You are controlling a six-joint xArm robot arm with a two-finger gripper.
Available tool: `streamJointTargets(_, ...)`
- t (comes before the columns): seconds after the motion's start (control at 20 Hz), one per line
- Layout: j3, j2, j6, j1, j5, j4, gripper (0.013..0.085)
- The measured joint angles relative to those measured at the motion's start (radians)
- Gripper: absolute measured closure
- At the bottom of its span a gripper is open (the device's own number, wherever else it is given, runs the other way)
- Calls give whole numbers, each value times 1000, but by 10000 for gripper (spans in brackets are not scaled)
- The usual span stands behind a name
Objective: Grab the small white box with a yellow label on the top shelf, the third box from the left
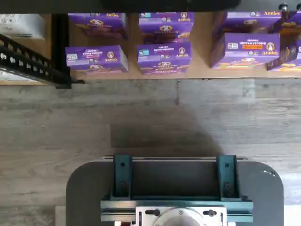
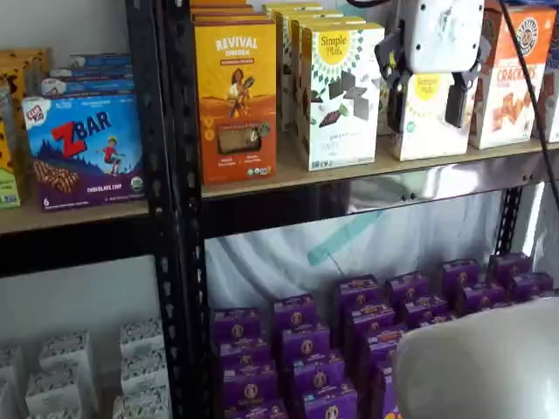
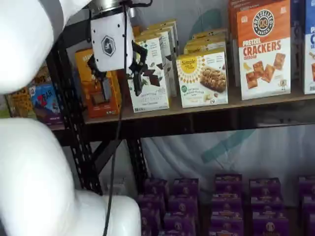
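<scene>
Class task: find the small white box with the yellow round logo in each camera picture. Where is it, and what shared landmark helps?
Wrist view: not in it.
Shelf view: small white box, upper right, partly behind the gripper.
Shelf view: box, upper middle, unobstructed.
Shared landmark: orange pretzel cracker carton beside it.

The orange carton (image 2: 236, 100), standing to the left of the gripper (image 2: 425, 103) in a shelf view, is showing "REVIVAL".

The taller white carton (image 2: 341, 92), just left of the gripper, is carrying a yellow "Simple Mills" logo.

The small white box (image 3: 203, 78), lying to the right of the gripper in a shelf view, is bearing the same "Simple Mills" logo; its smaller print is too small to read.

The white-and-orange carton (image 3: 263, 49), farther right of the gripper, is reading "PRETZEL CRACKERS".

The blue carton (image 2: 85, 148), well to the left of the gripper, is displaying "ZBAR", "CHOCOLATE CHIP" and the numeral "6".

The purple boxes (image 1: 164, 57), below the gripper, are showing "Annie's".
</scene>
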Motion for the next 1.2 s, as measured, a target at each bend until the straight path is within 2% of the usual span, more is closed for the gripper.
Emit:
streamJointTargets(0.1, -18, 21, -11, -27, 36, 29, 130)
streamJointTargets(0.25, -18, 20, -16, -35, 41, 40, 130)
streamJointTargets(0.35, -14, 15, -11, -23, 36, 27, 130)
streamJointTargets(0.5, 3, -4, 5, 15, -2, -20, 130)
streamJointTargets(0.65, 21, -16, -8, 8, -47, -40, 130)
streamJointTargets(0.8, 38, -16, -50, -33, -101, -52, 130)
streamJointTargets(1.1, 46, 36, -173, -160, -238, -70, 130)
streamJointTargets(1.2, 40, 58, -202, -188, -274, -79, 130)
